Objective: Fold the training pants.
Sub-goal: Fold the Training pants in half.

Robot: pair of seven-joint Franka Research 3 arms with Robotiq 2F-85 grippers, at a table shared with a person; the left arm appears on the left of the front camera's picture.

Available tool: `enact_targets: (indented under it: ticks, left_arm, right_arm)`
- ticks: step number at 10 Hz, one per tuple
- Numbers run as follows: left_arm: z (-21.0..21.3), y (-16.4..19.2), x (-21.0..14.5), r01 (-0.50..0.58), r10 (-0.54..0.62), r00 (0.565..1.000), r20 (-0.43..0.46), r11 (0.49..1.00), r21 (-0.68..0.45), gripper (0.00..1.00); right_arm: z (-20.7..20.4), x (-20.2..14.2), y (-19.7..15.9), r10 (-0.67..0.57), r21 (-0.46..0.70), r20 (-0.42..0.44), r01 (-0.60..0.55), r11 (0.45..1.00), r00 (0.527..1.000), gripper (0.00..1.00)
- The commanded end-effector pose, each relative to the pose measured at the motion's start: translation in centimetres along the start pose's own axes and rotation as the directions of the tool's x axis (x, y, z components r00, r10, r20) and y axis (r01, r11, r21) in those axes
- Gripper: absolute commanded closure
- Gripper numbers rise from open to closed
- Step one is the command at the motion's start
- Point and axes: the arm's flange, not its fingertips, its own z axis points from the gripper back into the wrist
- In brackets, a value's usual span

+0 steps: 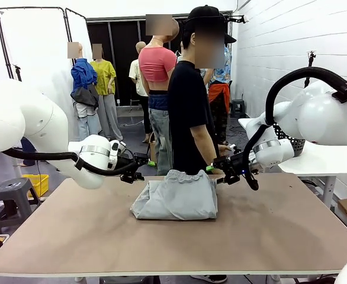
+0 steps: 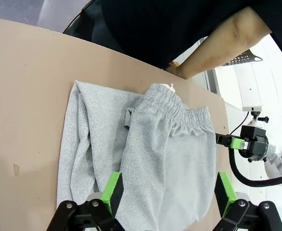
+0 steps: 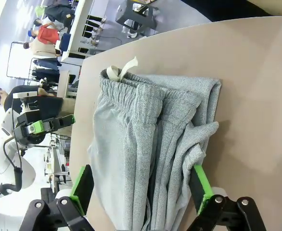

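Note:
The light grey training pants (image 1: pixel 176 195) lie folded into a compact stack at the far middle of the brown table (image 1: pixel 73 236), with the gathered waistband toward the person. My left gripper (image 1: pixel 139 167) hovers just left of the waistband, open and holding nothing. In the left wrist view the pants (image 2: pixel 146 159) lie between and beyond the left gripper's (image 2: pixel 169 192) green pads. My right gripper (image 1: pixel 221 170) hovers just right of the waistband, also open. The right wrist view has the pants (image 3: pixel 141 144) spanning the gap of the right gripper (image 3: pixel 141 187).
A person in a black shirt (image 1: pixel 188 112) stands at the far edge, one hand (image 1: pixel 214 170) low by the table next to my right gripper. A black mesh basket (image 1: pixel 292 142) stands on a white side table at right. A grey stool (image 1: pixel 10 195) stands at left.

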Motion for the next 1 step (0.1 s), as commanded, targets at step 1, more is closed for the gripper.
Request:
enact_targets:
  ticks: [1]
  left_arm:
    - [0.0,-0.05,0.04,-0.003,0.003,1.0,-0.007,1.0,0.005,0.0]
  right_arm:
    - [-0.32,0.1,0.01,-0.007,0.019,0.012,0.006,1.0,1.0,0.0]
